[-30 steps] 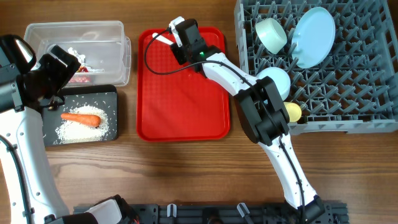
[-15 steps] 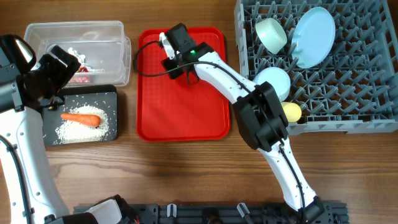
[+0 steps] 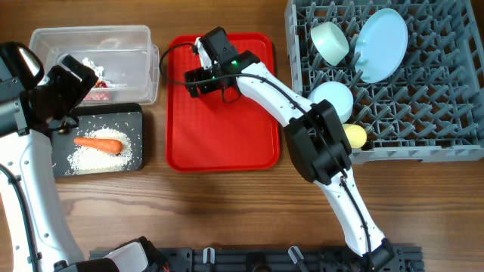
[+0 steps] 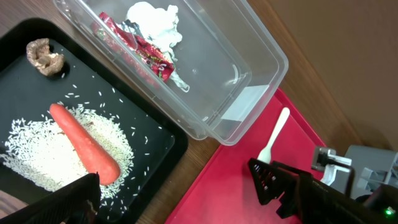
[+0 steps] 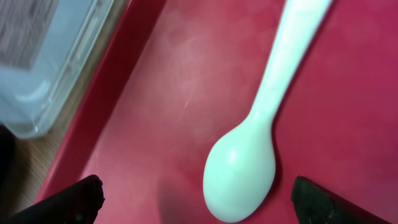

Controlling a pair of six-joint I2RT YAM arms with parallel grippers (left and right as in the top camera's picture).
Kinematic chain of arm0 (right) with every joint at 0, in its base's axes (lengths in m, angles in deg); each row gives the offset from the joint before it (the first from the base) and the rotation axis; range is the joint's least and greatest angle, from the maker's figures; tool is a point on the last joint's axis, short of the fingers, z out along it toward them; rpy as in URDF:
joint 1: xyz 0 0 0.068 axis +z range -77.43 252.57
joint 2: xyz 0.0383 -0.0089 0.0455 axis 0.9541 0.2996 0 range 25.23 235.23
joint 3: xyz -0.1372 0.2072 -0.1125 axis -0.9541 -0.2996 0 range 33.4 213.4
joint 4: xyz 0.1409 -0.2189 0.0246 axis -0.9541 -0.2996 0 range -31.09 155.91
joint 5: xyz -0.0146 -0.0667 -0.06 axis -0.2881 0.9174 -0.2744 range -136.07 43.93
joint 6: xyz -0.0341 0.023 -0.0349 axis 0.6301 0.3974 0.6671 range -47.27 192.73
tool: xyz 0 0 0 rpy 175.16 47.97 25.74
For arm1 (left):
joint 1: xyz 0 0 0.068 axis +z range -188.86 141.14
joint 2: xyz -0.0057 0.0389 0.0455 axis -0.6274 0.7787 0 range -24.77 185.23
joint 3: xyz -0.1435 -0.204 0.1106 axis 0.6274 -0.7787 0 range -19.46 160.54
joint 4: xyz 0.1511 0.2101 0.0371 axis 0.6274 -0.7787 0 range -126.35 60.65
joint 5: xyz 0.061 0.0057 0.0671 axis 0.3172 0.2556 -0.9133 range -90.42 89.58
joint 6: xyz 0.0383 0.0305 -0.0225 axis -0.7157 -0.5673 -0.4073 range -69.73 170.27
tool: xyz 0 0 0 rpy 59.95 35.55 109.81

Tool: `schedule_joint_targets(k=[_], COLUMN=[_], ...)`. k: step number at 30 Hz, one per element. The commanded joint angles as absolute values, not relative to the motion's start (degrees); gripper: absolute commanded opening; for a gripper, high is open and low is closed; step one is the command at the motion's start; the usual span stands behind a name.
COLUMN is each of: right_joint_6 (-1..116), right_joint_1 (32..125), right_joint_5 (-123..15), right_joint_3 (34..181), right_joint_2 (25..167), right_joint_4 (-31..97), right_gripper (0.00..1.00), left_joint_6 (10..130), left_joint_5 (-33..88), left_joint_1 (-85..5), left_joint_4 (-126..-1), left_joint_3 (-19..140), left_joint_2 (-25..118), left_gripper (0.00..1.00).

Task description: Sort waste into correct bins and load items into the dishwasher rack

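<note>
Near left edge: black tray (image 4: 93,81) holds carrot (image 4: 84,146) lying on rice (image 4: 37,155), brownish lump (image 4: 45,55) in tray corner. Left gripper (image 3: 69,85) above tray/tub boundary, jaws apart, empty. Red tray (image 3: 219,128) at table centre. Right side: grey rack (image 3: 423,113), yellow cup (image 3: 355,136) at its near edge, bowl (image 3: 335,98) just behind. Far-left corner: clear tub (image 4: 249,68) with wrapper (image 4: 140,50) and tissue (image 4: 152,15). Spoon (image 5: 249,149) flat on red tray's far-left corner, beside tub. Right gripper (image 5: 202,198) low over spoon, jaws wide open either side of its scoop, gripping nothing. Far right: second bowl (image 3: 330,41) and plate (image 3: 380,44) tilted in rack.
</note>
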State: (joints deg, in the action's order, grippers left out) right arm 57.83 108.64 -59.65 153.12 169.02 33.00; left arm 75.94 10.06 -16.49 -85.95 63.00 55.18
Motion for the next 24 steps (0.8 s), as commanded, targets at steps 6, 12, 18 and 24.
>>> schedule_joint_targets(k=[6,12,18,24], right_joint_6=[44.11,44.33,47.25,46.95], right_joint_1=[107.7,108.25,108.79,109.51], right_joint_5=[-48.94,-47.79,-52.09,-52.16], right_joint_3=[151.87,151.87,151.87,151.83], right_joint_2=[169.37,170.5,171.38,172.67], right_joint_4=[32.43,33.72,36.59,36.28], right_gripper=[0.7,0.54,0.51,0.45], left_joint_6=[76.25,76.25,76.25,76.22], left_joint_5=[9.95,9.95,9.95,9.95], left_joint_1=[-16.12,-16.12,-16.12,-16.12], left_joint_4=[-85.79,-85.79,-85.79,-85.79], left_joint_3=[63.06,63.06,63.06,63.06], left_joint_2=[55.5,55.5,55.5,55.5], left_gripper=[1.0,1.0,1.0,1.0])
